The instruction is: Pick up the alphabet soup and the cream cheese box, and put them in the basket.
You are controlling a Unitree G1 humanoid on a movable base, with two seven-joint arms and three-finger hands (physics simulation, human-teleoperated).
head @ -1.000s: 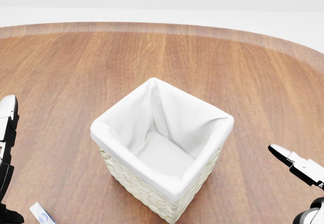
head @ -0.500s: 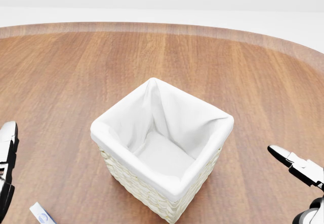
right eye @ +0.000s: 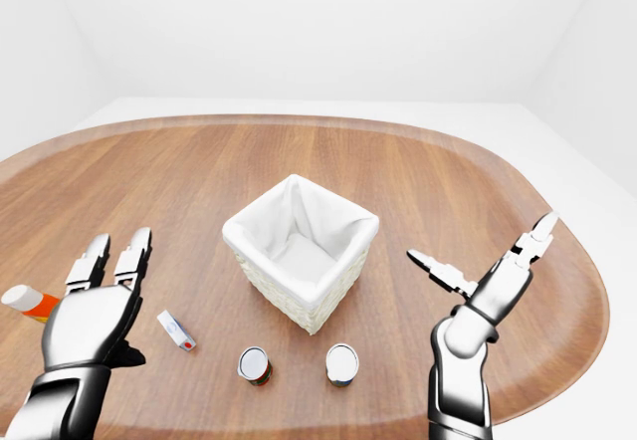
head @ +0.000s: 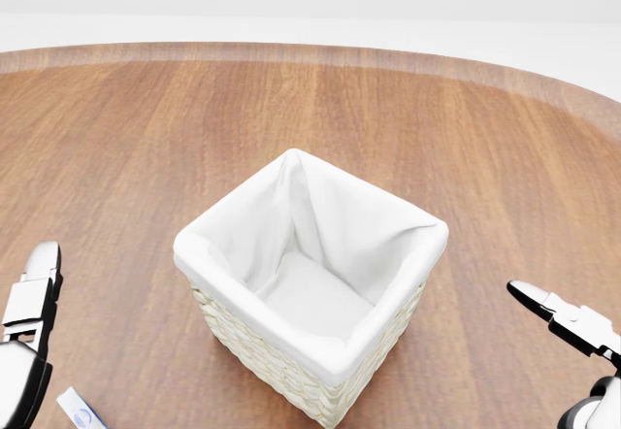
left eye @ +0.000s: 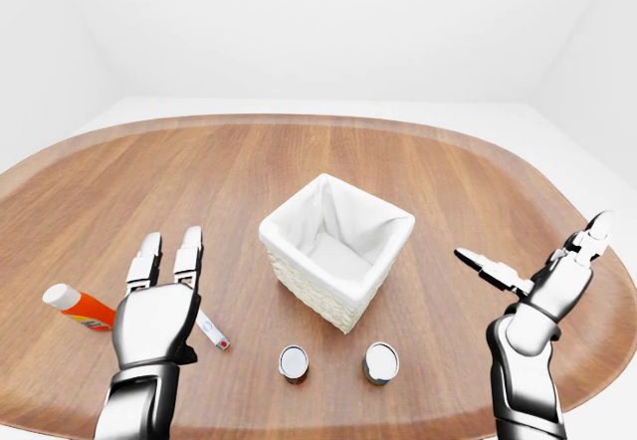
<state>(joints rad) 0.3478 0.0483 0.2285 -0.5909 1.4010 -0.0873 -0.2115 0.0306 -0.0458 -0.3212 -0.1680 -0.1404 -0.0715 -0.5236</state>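
Observation:
A white-lined wicker basket stands at the table's middle. Below it in the left-eye view stand two upright cans with silver lids, the left can and the right can; the left one shows a red label. I cannot tell which is the alphabet soup. A small white box with a red end, the cream cheese box, lies just right of my left hand. That hand is open and empty, fingers pointing up the view. My right hand is open and empty to the right of the basket.
An orange-red bottle with a white cap lies at the left of the left-eye view, beside my left hand. The oval wooden table has a raised rim and a white floor around it.
In the head view my left hand has dropped lower and shifted a little right. My right hand has edged slightly left. The basket and camera have not moved.

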